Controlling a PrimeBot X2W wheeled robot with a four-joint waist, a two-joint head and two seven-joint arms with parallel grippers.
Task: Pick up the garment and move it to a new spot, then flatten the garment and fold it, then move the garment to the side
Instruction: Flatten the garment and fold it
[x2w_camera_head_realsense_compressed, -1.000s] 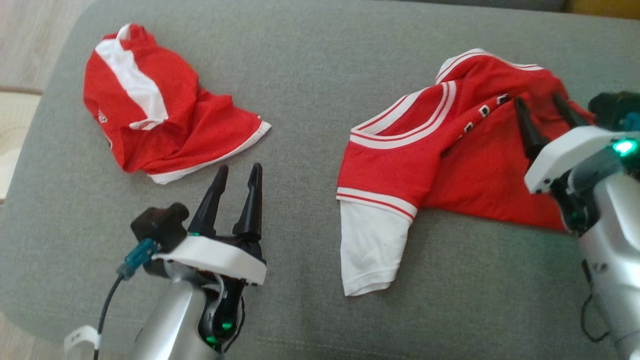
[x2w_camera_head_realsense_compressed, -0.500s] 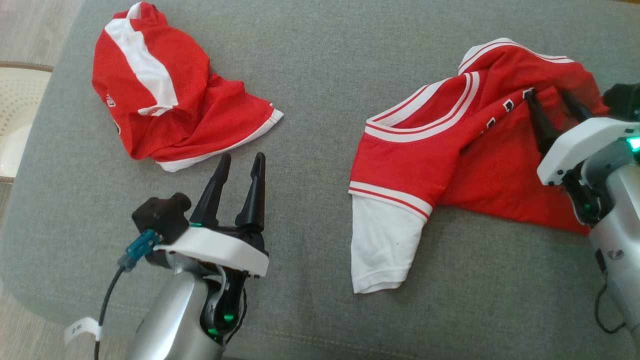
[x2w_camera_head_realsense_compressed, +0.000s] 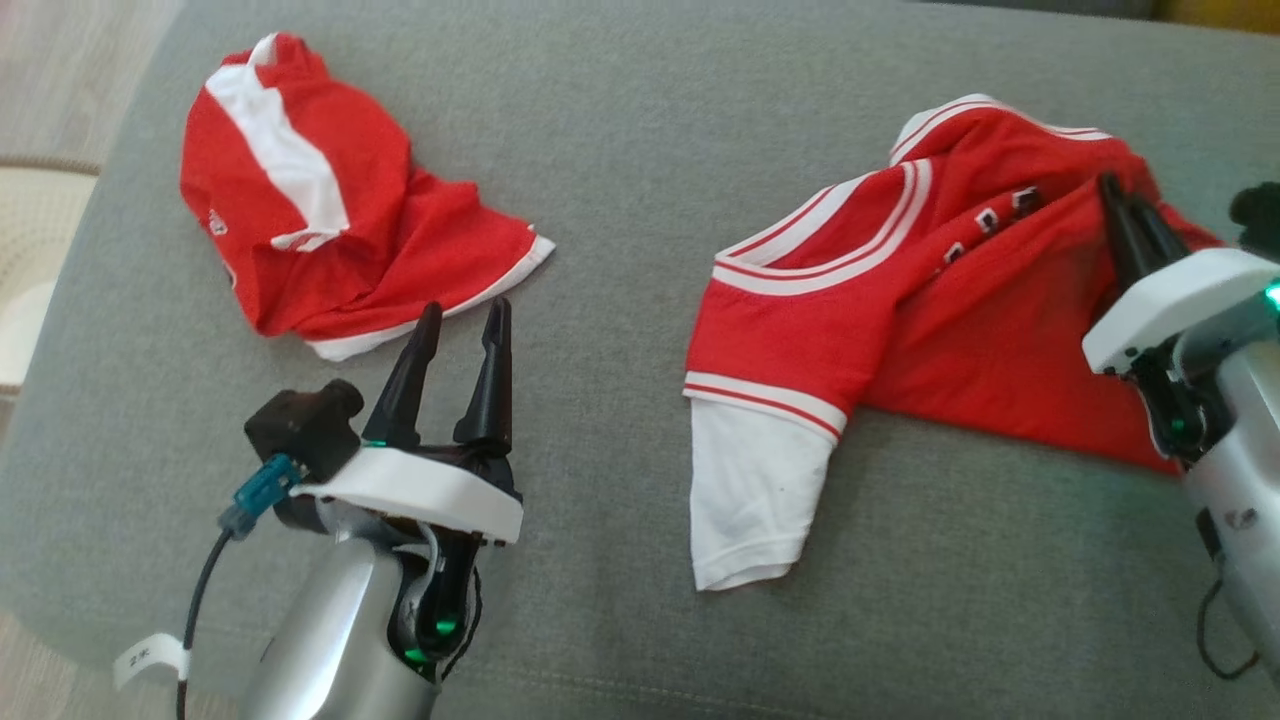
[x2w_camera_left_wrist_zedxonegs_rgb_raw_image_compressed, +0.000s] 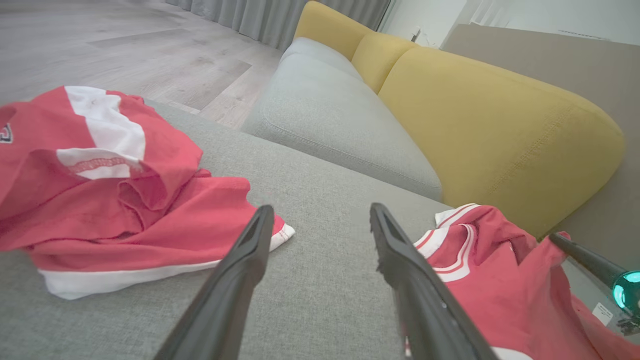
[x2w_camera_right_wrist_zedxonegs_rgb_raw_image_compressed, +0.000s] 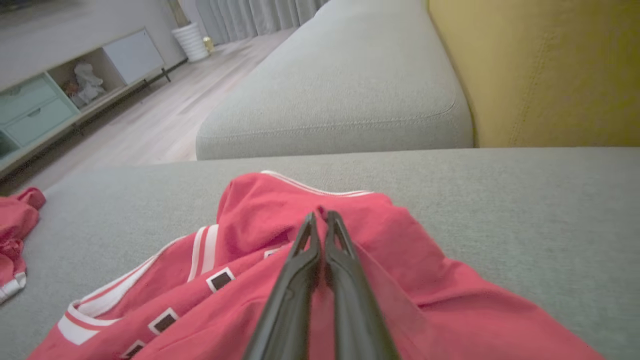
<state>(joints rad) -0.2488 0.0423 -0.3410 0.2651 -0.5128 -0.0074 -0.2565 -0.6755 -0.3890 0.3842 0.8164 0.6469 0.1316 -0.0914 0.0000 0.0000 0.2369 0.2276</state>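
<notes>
Red jersey (x2w_camera_head_realsense_compressed: 900, 330) found crumpled near the grey sofa cushion's (x2w_camera_head_realsense_compressed: 620, 150) right edge. A fold is pinched by the closed right gripper (x2w_camera_head_realsense_compressed: 1112, 190), presumably for lifting. Left gripper (x2w_camera_head_realsense_compressed: 464, 312) is held open, empty.

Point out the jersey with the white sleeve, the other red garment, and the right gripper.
jersey (x2w_camera_head_realsense_compressed: 790, 330): head view, red shoulder above the white sleeve.
other red garment (x2w_camera_head_realsense_compressed: 400, 250): head view, its crumpled red middle.
right gripper (x2w_camera_right_wrist_zedxonegs_rgb_raw_image_compressed: 322, 216): right wrist view, midway between its shut jaws' tips.
</notes>
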